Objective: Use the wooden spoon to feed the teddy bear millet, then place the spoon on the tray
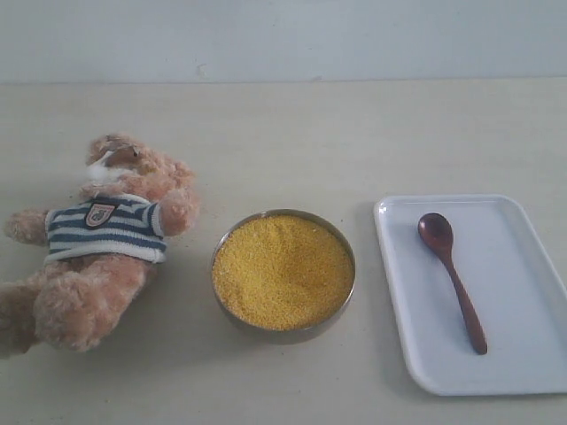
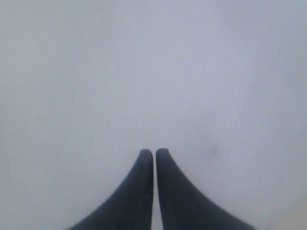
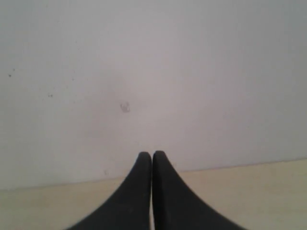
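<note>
Fingers pressed together on left gripper (image 2: 154, 153) and right gripper (image 3: 152, 154); spoon (image 1: 452, 279) on tray (image 1: 523, 354) at right edge; millet (image 1: 282, 270) centre; bear (image 1: 93, 248) left edge.

A pale beige tabletop (image 1: 283, 133) runs back to a plain grey-white wall (image 1: 283, 35), meeting it in a straight line. The wall carries a few small scuffs and specks. Light falls soft and even, throwing only faint shadows.
</note>
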